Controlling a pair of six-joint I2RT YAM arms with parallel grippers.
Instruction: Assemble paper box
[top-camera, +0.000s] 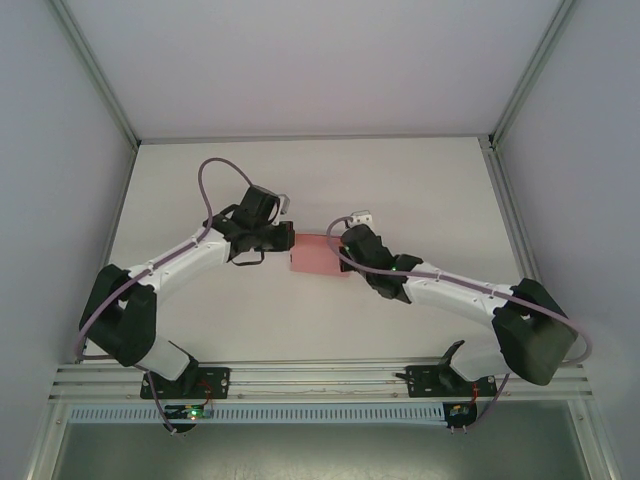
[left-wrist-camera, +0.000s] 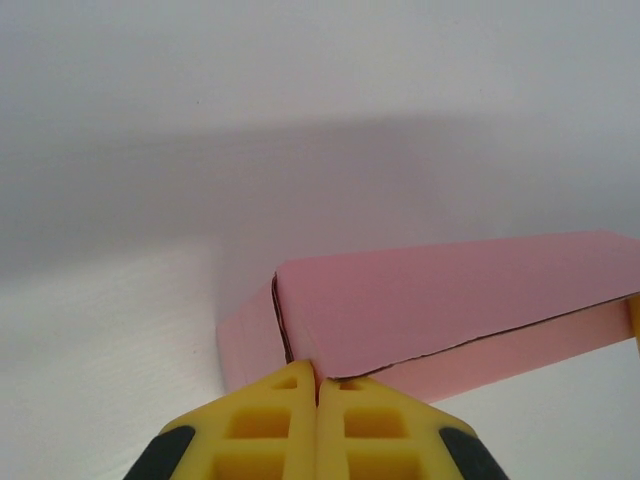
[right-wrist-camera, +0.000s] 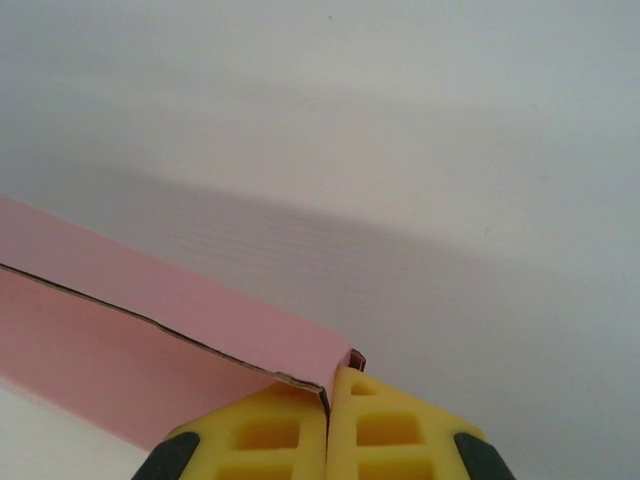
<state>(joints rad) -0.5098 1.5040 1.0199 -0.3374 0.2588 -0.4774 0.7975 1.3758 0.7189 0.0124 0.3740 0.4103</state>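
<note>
The paper box is a small flat pink rectangular box held up above the middle of the white table, between the two arms. My left gripper is at its left end. In the left wrist view the yellow fingers are pressed together at the box's near corner, where the end wall's seam runs into the slit between the tips of the left gripper. My right gripper is at the right end. There the lid's dark cut edge on the box goes in between the tips of the right gripper.
The white table has bare surface behind and in front of the box. Aluminium frame posts and grey side walls bound it left and right. A metal rail with the arm bases runs along the near edge.
</note>
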